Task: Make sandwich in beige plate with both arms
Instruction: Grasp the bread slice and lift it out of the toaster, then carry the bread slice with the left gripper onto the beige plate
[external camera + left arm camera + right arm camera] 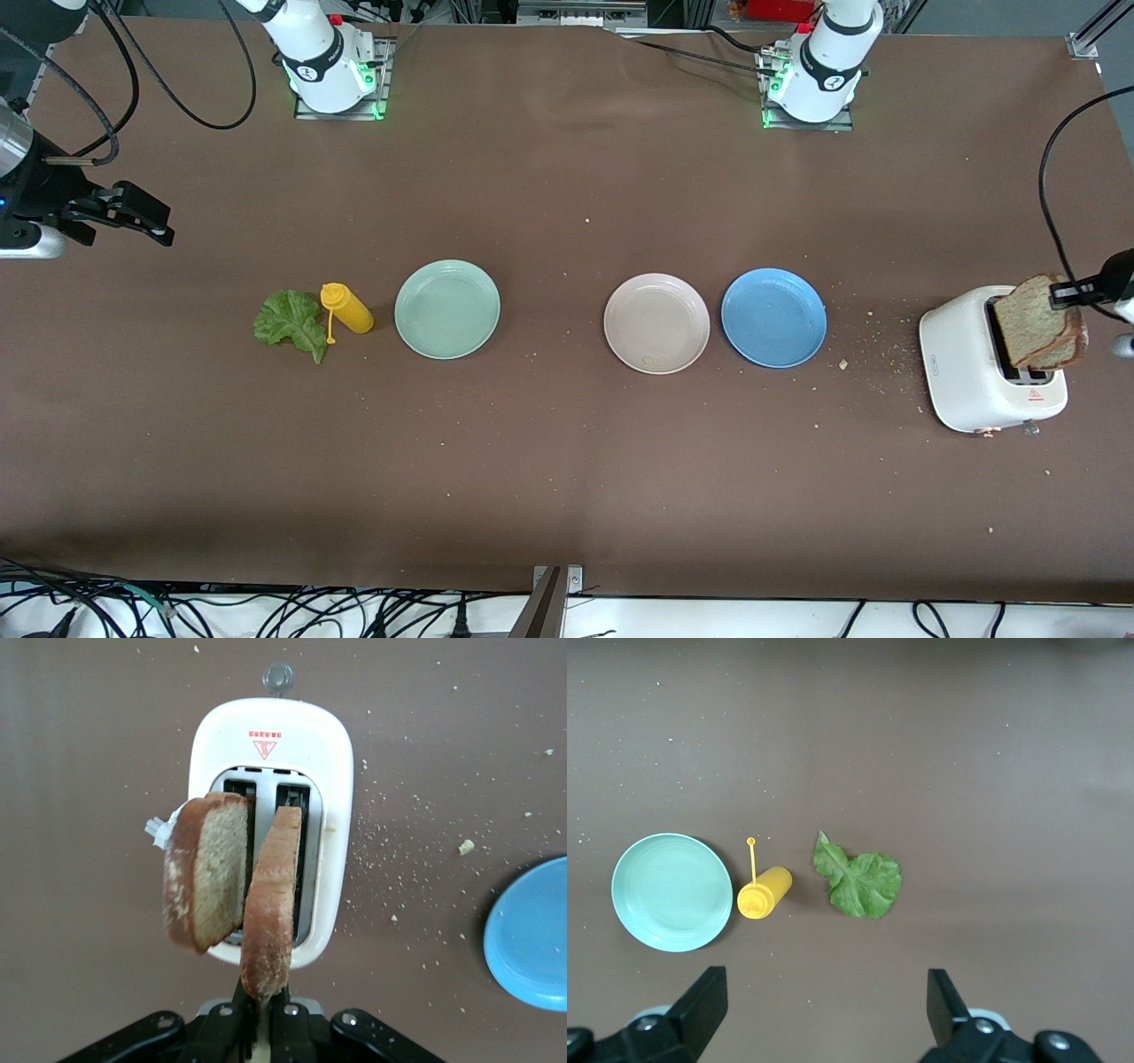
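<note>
Left gripper: over the toaster at the left arm's end of the table, its fingers clamped together on the crust edge of one bread slice, which stood partly raised out of its slot.
Second slice: leaned tilted out of the neighbouring slot, close beside the gripped one; whether the two touched could not be told.
Right gripper: waited above the table at the right arm's end, fingers spread wide apart and holding nothing, with the lettuce leaf below it.
Beige plate: sat bare near the table's middle, between the mint plate and the blue plate, just beside the blue one.
Mustard bottle: stood upright between the lettuce and the mint plate.
Risk, grip: the hold was on a thin edge only, so the slice might crumble or slip free; crumbs already littered the table around the toaster.
Risk, neighbour: lifting could drag the leaning slice out onto the table.
Risk, placement: the blue plate lay on the way to the beige one, so an early release could land the bread there.
</note>
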